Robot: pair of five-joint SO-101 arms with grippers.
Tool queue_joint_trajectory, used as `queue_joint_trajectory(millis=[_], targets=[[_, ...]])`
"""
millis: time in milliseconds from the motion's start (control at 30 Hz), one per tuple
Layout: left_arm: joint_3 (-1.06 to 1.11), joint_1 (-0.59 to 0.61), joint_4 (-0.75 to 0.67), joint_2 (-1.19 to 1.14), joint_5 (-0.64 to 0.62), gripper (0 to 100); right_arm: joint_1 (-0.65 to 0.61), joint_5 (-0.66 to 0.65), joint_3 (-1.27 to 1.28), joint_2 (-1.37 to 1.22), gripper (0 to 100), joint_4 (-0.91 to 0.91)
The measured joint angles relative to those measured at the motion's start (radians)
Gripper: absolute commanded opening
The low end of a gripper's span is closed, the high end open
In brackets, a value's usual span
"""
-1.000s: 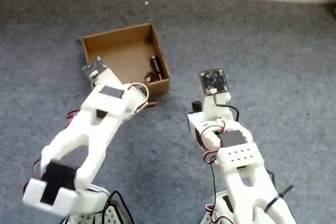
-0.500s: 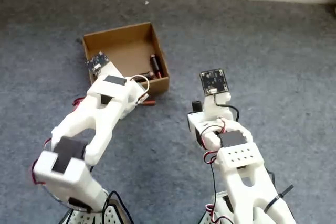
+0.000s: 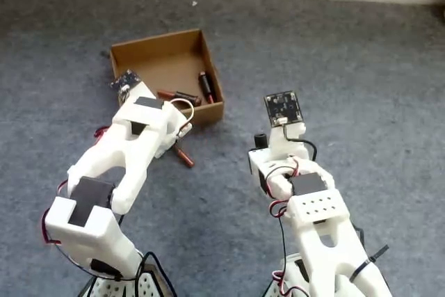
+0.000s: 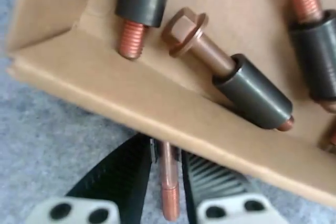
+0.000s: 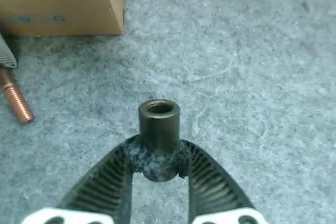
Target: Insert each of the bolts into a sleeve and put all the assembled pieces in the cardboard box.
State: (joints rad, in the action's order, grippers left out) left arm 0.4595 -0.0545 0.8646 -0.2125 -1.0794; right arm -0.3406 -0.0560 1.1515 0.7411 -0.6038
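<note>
The cardboard box (image 3: 209, 111) sits left of centre and holds assembled bolt-and-sleeve pieces (image 3: 206, 87). In the left wrist view one copper bolt in a black sleeve (image 4: 247, 90) lies just behind the box wall (image 4: 157, 114). My left gripper (image 3: 177, 145) is outside the box's front wall, shut on a bare copper bolt (image 3: 185, 156) whose threaded end (image 4: 169, 198) sticks out behind the fingers. My right gripper (image 5: 157, 153), to the right of the box, is shut on a black sleeve (image 5: 159, 124) held upright with its hole facing up (image 3: 260, 140).
Grey carpet covers the whole table. From the right wrist view the box corner (image 5: 58, 17) and the left gripper's bolt (image 5: 16, 100) lie ahead of the sleeve. Open carpet stretches between the two arms and off to the right.
The left arm has swung and turned its wrist, so the bolt that poked out sideways along the box's front now points down toward the near side. The right arm has stayed still.
</note>
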Motion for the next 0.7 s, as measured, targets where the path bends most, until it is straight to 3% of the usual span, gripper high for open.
queue_joint_trajectory(millis=[267,700], targets=[[0.009,0.023,0.155,0.087,0.02,1,0.0,-0.003,0.0,0.0,0.5,0.0],[0.404,0.008,0.109,0.651,0.31,1,0.0,-0.023,0.0,0.0,0.5,0.0]])
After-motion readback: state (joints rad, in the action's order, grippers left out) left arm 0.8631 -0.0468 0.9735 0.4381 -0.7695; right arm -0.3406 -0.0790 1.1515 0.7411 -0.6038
